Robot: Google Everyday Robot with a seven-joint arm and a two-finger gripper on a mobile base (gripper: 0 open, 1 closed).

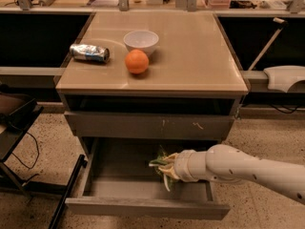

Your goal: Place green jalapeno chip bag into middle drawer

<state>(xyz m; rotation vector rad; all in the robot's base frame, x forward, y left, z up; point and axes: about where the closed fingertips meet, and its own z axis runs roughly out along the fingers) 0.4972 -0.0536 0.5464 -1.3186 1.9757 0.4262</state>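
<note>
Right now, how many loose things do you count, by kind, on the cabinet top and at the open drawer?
can: 1
bowl: 1
orange: 1
bag: 1, gripped by the claw inside the open drawer
Total: 4

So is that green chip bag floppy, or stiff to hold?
Probably floppy: the green jalapeno chip bag looks crumpled where the gripper holds it inside the open drawer. It is likely light too, being small and thin. Pushed, it should slide rather than roll.
</note>
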